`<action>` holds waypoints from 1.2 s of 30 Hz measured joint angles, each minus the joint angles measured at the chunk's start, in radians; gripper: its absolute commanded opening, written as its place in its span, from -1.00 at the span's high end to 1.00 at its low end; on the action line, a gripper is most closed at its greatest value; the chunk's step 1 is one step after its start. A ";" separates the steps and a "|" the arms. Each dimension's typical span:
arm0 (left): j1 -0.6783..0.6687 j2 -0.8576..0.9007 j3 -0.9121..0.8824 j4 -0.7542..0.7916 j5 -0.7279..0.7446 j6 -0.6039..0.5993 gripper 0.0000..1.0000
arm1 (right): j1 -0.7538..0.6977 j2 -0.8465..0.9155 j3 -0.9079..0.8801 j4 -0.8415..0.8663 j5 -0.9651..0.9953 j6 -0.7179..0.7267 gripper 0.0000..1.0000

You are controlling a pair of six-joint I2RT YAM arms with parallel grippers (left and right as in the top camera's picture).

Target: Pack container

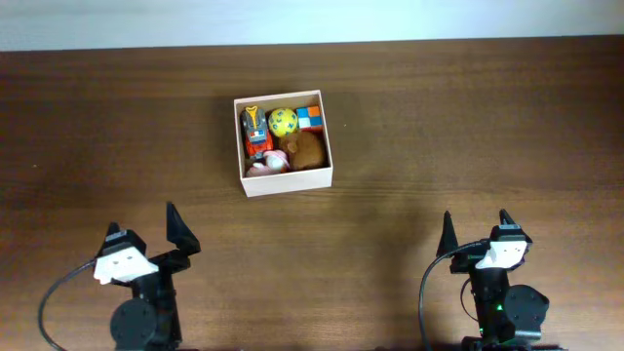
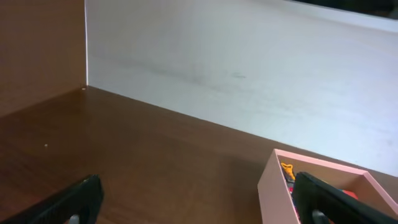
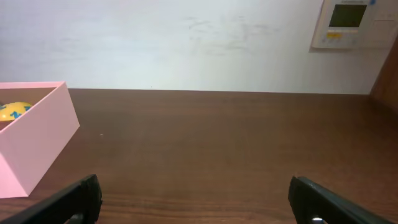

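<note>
Packing looks done or nearly done, going by what I see. The container point(image 1: 289, 181) sits on the table point(image 1: 468, 117), nearer the far edge than the near one and a bit left of the middle. It is already full of toys. No loose toy lies anywhere on the table in the overhead view, and neither wrist view shows one, so I judge there is nothing left to pick up. At most a lid or a final check remains, and no lid is in view.

Count:
- One container.
- One yellow ball point(image 1: 284, 121), at the far side of the container.
- One orange toy figure point(image 1: 255, 130), along its left wall.
- One block with orange, blue and white faces point(image 1: 310, 117), in its far right corner.
- One brown soft toy point(image 1: 309, 149), on its right side.
- One pink-and-white piece point(image 1: 270, 163), in its near left corner. This could be two items; it is too small to tell.

That makes five toys, maybe six.

The left gripper point(image 1: 144, 226) is at the near edge with its jaws spread wide and holds nothing. The right gripper point(image 1: 476, 226) is also at the near edge, wide apart and empty. Both are well apart from the container.
</note>
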 measured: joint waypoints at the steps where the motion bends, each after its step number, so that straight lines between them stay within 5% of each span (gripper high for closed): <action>1: 0.000 -0.011 -0.009 0.001 0.002 0.000 -0.99 | 0.000 0.000 0.000 0.000 0.000 0.000 -0.98; 36: 0.000 -0.126 -0.190 0.071 0.097 0.000 -0.99 | 0.000 0.000 0.000 0.000 0.000 0.000 -0.97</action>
